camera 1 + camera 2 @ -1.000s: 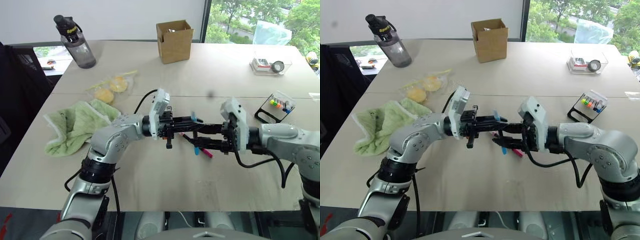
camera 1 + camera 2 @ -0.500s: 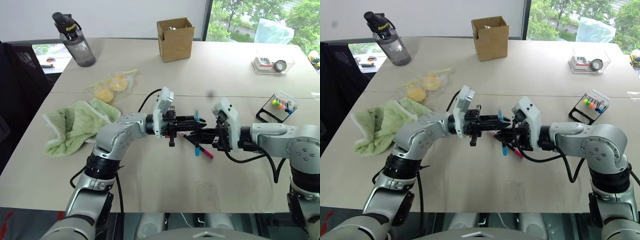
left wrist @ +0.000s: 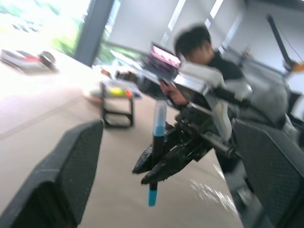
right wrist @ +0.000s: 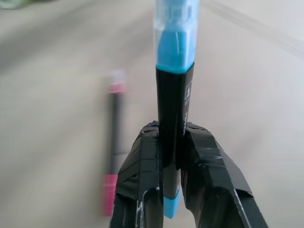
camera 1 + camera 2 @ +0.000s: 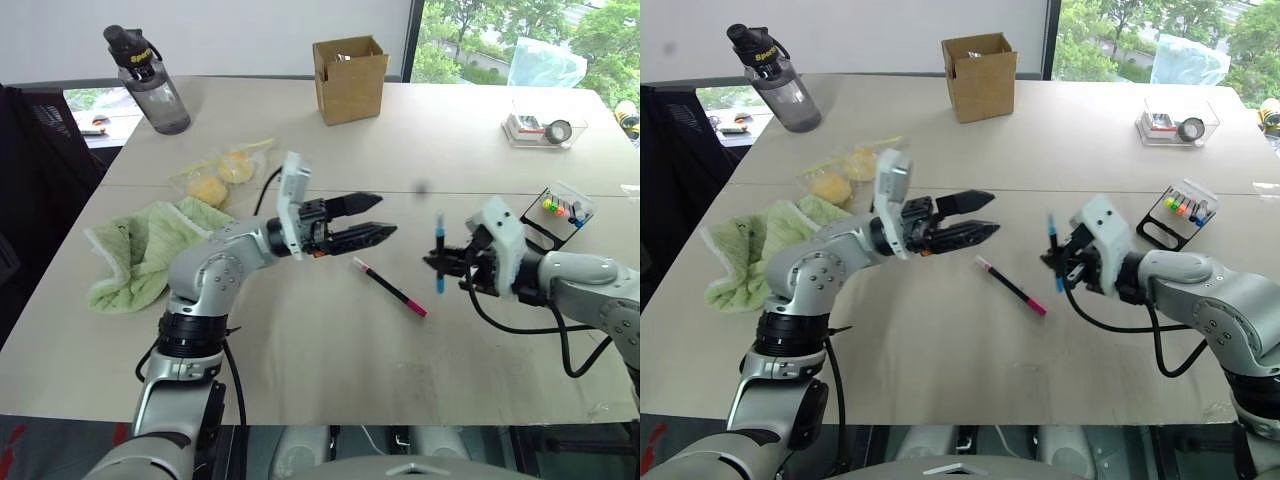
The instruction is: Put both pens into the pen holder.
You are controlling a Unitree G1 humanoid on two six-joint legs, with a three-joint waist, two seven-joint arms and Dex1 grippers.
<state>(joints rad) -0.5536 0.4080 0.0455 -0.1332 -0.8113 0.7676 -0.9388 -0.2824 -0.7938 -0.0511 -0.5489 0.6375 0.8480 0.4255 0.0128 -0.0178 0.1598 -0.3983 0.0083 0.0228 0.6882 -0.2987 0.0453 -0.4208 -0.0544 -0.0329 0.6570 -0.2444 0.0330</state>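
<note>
Gap between claws: bare surface [image 5: 300, 330], crossed by pink pen [image 5: 389, 287].
Route to pen holder [image 5: 553, 212]: unobstructed past right claw [image 5: 440, 262].

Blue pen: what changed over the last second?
The handover finished: the left pincer let go of the blue pen, opened and drew back left; the right pincer shut on the pen and carried it right, toward the holder. The pink pen lies on the table as before.

left gripper [image 5: 380, 218]: my fingers spread wide, held above the table, pointing right | right gripper [image 5: 438, 263]: fingers clamped shut, pointing left.
</note>
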